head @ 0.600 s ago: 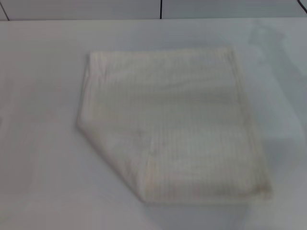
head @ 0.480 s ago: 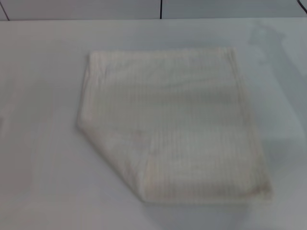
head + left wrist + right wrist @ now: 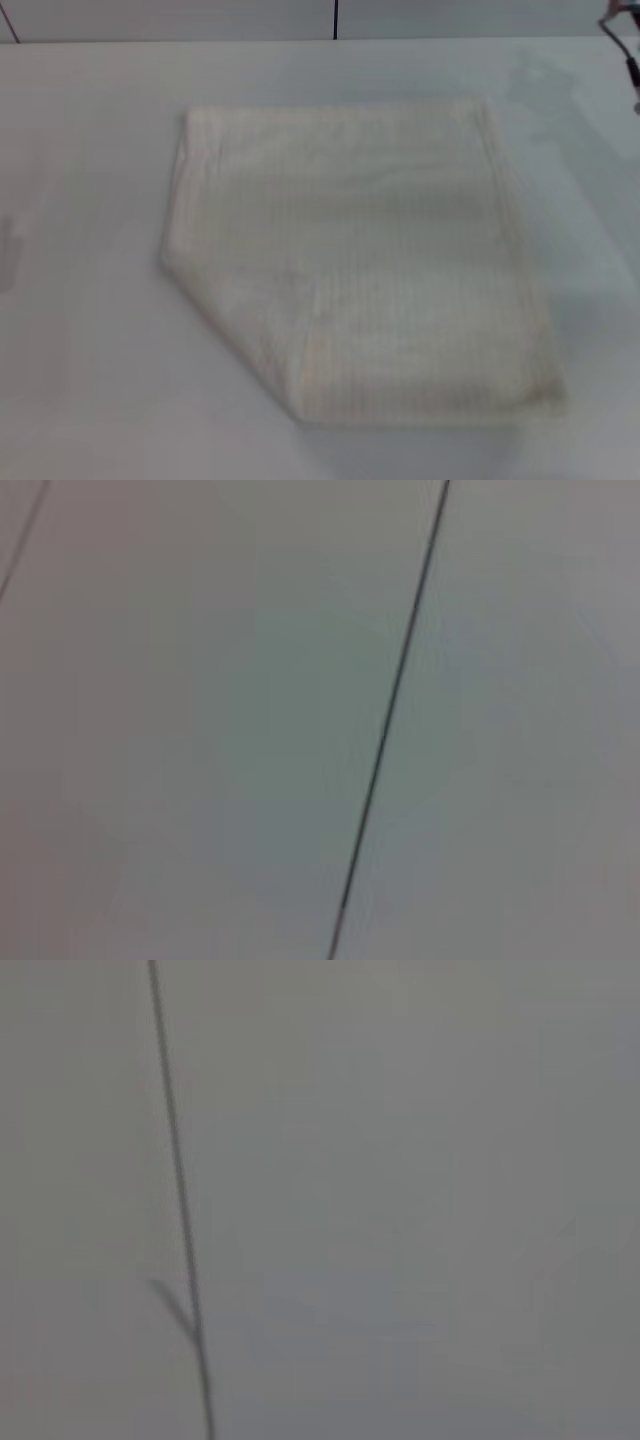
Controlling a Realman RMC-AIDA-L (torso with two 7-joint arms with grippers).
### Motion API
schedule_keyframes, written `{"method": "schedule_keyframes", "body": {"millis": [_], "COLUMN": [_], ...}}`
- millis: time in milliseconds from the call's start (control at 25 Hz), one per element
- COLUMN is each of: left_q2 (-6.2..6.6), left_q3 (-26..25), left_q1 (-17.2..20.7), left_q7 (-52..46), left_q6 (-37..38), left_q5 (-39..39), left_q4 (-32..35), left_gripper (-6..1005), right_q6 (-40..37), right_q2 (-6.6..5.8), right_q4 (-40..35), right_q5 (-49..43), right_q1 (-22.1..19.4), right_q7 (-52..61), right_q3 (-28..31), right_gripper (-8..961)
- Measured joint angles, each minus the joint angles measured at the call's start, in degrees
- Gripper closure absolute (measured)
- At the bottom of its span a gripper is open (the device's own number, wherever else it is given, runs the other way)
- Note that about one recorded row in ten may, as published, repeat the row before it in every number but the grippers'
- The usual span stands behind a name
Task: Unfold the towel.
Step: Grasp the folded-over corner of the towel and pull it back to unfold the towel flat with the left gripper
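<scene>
The towel (image 3: 360,265) lies flat and folded in the middle of the white table (image 3: 90,380), its near left corner cut off on a slant. At the far right edge a dark bit of the right arm (image 3: 625,45) shows; neither gripper's fingers are visible, so their state cannot be told

pale table (image 3: 90,380), dark-seamed wall (image 3: 200,18) behind

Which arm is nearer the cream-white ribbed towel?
Right, apparently: a dark bit of the right arm shows past the cream-white towel's far right corner. The left arm is out of view.
</scene>
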Motion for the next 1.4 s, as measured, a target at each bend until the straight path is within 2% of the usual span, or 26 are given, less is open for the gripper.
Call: {"method": "schedule_keyframes", "body": {"millis": [80, 120, 160, 240, 400, 480, 640, 760, 880, 1000, 1120, 1280, 1400], "left_q2": [-0.06, -0.05, -0.05, 0.01, 0.14, 0.31, 0.47, 0.49, 0.64, 0.67, 0.67, 0.66, 0.69], "left_q3": [0.6, 1.7, 1.7, 3.3, 4.4, 6.7, 10.9, 14.9, 18.9, 23.6, 26.9, 30.3, 34.9], "left_q1": [0.0, 0.1, 0.1, 0.2, 0.4, 0.5, 0.5, 0.0, -1.3, -3.6, -6.3, -9.0, -11.5], "left_q7": [0.1, 0.2, 0.2, 0.4, 0.5, 0.4, 0.1, 0.2, -0.6, -4.6, -11.1, -19.2, -24.5], "left_q6": [0.3, 0.7, 0.7, 1.2, 1.8, 2.2, 4.0, 6.1, 8.1, 9.7, 10.6, 11.0, 11.6], "left_q5": [0.5, 1.1, 1.1, 1.4, 1.4, 1.4, 1.4, 1.4, 1.4, 1.4, 1.4, 1.4, 1.4], "left_q4": [-0.4, -0.4, -0.4, -0.1, 0.1, 1.4, 3.3, 5.3, 7.1, 11.1, 15.2, 19.2, 22.5], "left_gripper": [207, 207, 207, 208, 209, 209, 210, 211, 212, 213, 214, 215, 216], "right_q6": [3.4, 7.2, 7.2, 11.4, 21.7, 23.4, 22.1, 16.4, 9.6, 3.8, 1.0, 0.2, 1.1], "right_q2": [-0.08, -0.23, -0.23, -0.85, -3.47, -4.44, -5.71, -6.67, -6.95, -7.03, -7.08, -6.89, -6.72], "right_q4": [-1.5, -3.9, -3.9, -7.7, -17.4, -20.5, -27.5, -32.2, -34.3, -34.3, -33.7, -32.2, -30.4], "right_q5": [-0.1, -1.1, -1.1, -4.9, -25.3, -38.2, -65.3, -85.4, -97.7, -105.6, -111.3, -113.2, -113.7], "right_q1": [0.4, 0.5, 0.5, 0.5, 1.1, 2.3, 4.4, 6.6, 8.7, 10.8, 11.8, 11.8, 11.5], "right_q7": [0.2, 2.0, 2.0, 6.1, 25.5, 37.0, 61.1, 79.5, 89.0, 92.9, 95.1, 95.3, 95.3], "right_q3": [-2.6, -6.2, -6.2, -10.2, -17.3, -18.7, -18.4, -16.2, -11.6, -7.7, -6.7, -7.8, -8.2], "right_gripper": [937, 931, 925, 914, 890, 878, 873, 874, 874, 876, 877, 879, 880]}}
